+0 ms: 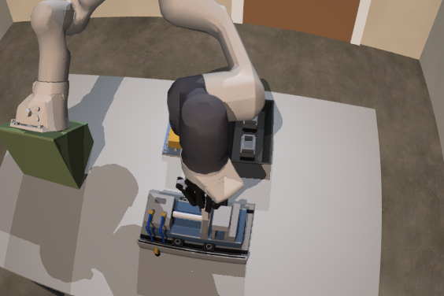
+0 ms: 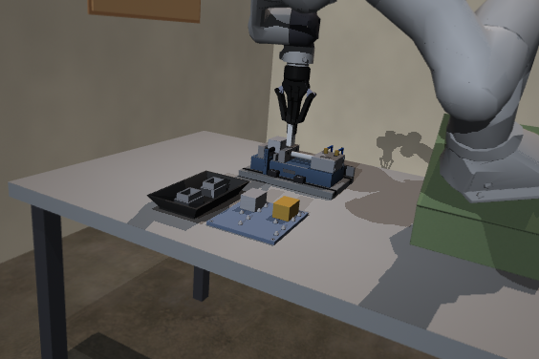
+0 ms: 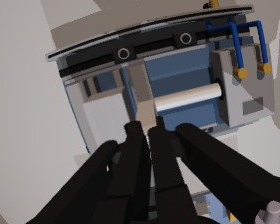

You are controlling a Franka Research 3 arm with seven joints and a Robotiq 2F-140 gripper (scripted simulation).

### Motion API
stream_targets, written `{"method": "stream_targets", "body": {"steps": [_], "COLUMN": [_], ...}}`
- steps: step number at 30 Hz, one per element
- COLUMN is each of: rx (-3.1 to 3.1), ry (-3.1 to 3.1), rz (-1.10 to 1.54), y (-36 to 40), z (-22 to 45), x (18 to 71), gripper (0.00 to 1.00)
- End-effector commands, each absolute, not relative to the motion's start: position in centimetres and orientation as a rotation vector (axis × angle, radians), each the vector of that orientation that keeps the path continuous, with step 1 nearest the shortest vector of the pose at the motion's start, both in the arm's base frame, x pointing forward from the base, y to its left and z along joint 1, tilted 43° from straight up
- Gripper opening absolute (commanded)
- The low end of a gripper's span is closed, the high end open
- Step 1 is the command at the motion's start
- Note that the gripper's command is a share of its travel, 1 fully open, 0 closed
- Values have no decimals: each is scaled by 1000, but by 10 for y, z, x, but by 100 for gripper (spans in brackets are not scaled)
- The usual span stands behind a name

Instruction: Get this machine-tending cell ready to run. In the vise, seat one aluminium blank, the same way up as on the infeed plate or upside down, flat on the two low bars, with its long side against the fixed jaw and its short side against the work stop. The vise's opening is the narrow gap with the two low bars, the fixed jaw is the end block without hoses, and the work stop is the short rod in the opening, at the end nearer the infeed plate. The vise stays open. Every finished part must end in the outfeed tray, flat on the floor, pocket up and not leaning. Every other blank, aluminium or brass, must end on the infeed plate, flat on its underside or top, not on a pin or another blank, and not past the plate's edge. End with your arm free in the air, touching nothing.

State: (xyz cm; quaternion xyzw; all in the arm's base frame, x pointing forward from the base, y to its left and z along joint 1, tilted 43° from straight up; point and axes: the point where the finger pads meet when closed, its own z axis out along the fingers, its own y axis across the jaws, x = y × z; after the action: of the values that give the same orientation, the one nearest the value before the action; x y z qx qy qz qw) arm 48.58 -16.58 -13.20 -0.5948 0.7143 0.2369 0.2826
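My gripper [image 1: 207, 209] [image 2: 291, 129] [image 3: 148, 113] is shut and empty, pointing down over the vise's moving jaw [image 1: 205, 227] [image 3: 140, 82]. Contact cannot be told. An aluminium blank [image 1: 223, 215] [image 2: 276, 143] [image 3: 109, 117] sits in the vise opening beside the fixed jaw [image 1: 234, 220] [image 3: 77, 97]; its seating on the bars and the work stop are hidden. A brass blank [image 1: 174, 140] [image 2: 286, 208] and a grey aluminium blank [image 2: 252, 200] stand on the infeed plate [image 1: 166, 148] [image 2: 253, 233]. Two finished parts [image 1: 248, 143] [image 2: 189, 195] [image 2: 214, 184] are in the outfeed tray, pockets up.
The black outfeed tray [image 1: 268, 135] [image 2: 193, 212] has raised sloping walls and stands beside the infeed plate. Small pins rise from that plate. Blue hoses [image 1: 162, 227] [image 3: 237, 47] stand up at the vise's hose-side block [image 1: 159, 202] [image 3: 248, 95]. The green pedestal [image 1: 47, 155] carries the arm's base.
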Motion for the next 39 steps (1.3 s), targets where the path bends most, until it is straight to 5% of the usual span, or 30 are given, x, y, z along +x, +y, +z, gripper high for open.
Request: {"method": "stream_targets", "body": {"steps": [1,39], "rx": [-1597,-1597], "ry": [1909,1908], "rz": [626,626], "y": [-167,-217], "z": [-132,-77], "x": [486,477], "gripper": [0,0]}}
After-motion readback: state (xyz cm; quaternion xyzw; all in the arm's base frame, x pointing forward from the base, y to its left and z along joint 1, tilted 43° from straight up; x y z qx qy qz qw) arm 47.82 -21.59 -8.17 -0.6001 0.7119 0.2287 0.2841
